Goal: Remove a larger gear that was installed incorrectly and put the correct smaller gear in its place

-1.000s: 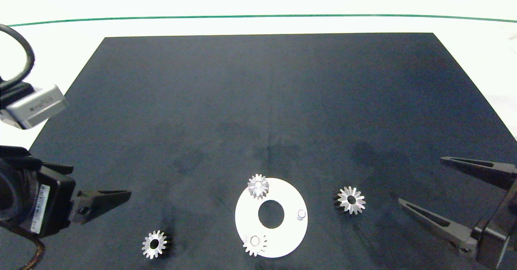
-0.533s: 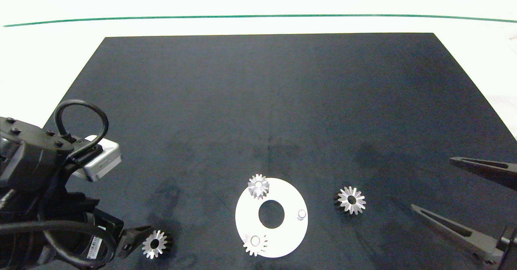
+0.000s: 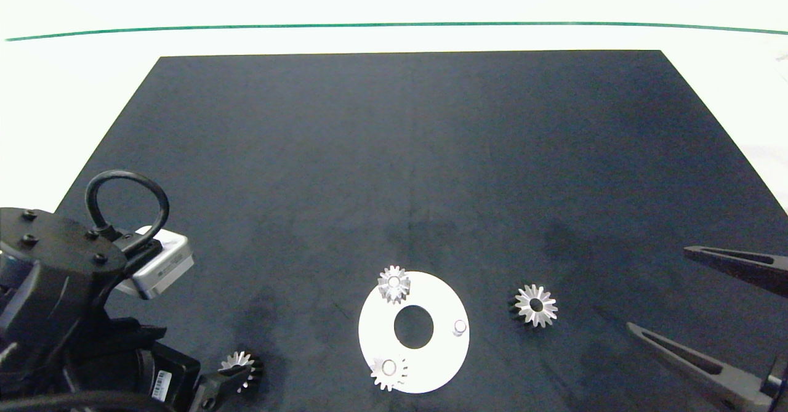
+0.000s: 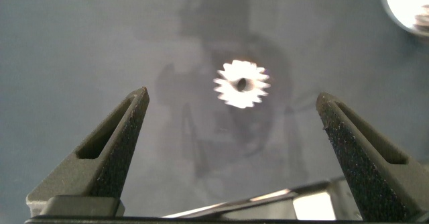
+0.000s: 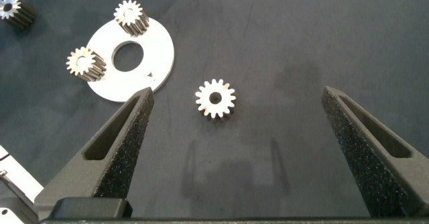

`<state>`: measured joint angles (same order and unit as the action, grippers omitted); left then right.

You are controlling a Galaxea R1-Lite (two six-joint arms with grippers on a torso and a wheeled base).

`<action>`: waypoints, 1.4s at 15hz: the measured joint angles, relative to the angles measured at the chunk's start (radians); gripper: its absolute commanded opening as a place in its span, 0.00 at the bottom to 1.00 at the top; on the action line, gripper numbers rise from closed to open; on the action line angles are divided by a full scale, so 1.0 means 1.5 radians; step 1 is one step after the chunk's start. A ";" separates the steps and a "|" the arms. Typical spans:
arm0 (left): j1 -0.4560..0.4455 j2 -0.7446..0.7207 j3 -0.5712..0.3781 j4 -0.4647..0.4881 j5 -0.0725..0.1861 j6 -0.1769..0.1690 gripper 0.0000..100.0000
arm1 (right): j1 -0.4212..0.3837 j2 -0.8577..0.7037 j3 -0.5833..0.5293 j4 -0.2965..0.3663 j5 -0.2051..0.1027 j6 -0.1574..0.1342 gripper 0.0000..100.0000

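**Q.** Which claw is placed for the coming pick-up?

**A.** The left claw [image 4: 232, 96], at the near left corner of the black mat [image 3: 394, 153]. It is released, fingers spread wide. The smaller gear [image 4: 241, 84] lies flat on the mat just ahead of it, on the line between the two fingertips. Its bore points up, so its axis is upright.

**Q.** Where must that gear go?

**A.** Probably to the bare peg [image 3: 459, 327] on the white disc [image 3: 431, 363], which lies on the side away from the left arm. Two pale gears [image 3: 394, 284] [image 3: 388, 372] occupy the other pegs.

**Q.** And the larger gear?

**A.** The larger gear [image 3: 535, 305] lies off the disc, on the mat just beside its right edge. The right claw [image 3: 660, 289], also released, hangs well apart from it at the right edge and is the nearer of the two claws to it.
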<state>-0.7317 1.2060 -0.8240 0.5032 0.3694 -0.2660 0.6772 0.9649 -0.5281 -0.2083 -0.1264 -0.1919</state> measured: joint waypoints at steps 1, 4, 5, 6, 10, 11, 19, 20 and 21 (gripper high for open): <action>-0.015 0.002 0.000 0.000 -0.001 -0.002 1.00 | 0.000 0.000 0.001 0.000 0.000 0.000 1.00; -0.038 0.017 0.004 -0.001 0.000 -0.003 1.00 | -0.001 0.000 0.001 0.000 0.000 0.000 1.00; -0.039 0.028 0.009 -0.002 0.000 -0.001 1.00 | -0.001 0.001 0.001 -0.001 -0.001 0.000 1.00; -0.039 0.037 0.014 -0.004 0.000 0.002 1.00 | -0.001 0.001 0.001 -0.001 0.000 0.000 1.00; -0.035 0.065 0.033 -0.025 -0.002 0.005 1.00 | -0.001 0.002 0.003 -0.001 0.000 0.000 1.00; -0.035 0.068 0.038 -0.036 -0.002 0.004 1.00 | -0.001 0.003 0.004 -0.001 0.000 0.000 1.00; -0.026 0.125 0.079 -0.132 -0.008 0.002 1.00 | -0.001 0.006 0.004 -0.001 -0.001 0.000 1.00; -0.026 0.131 0.082 -0.133 -0.009 0.002 1.00 | -0.001 0.007 0.002 -0.001 -0.001 0.000 1.00; -0.025 0.135 0.083 -0.133 -0.009 0.002 1.00 | -0.001 0.008 -0.002 0.000 -0.001 0.000 1.00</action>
<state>-0.7691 1.4085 -0.7000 0.3034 0.3555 -0.2634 0.6760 0.9764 -0.5304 -0.2087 -0.1279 -0.1919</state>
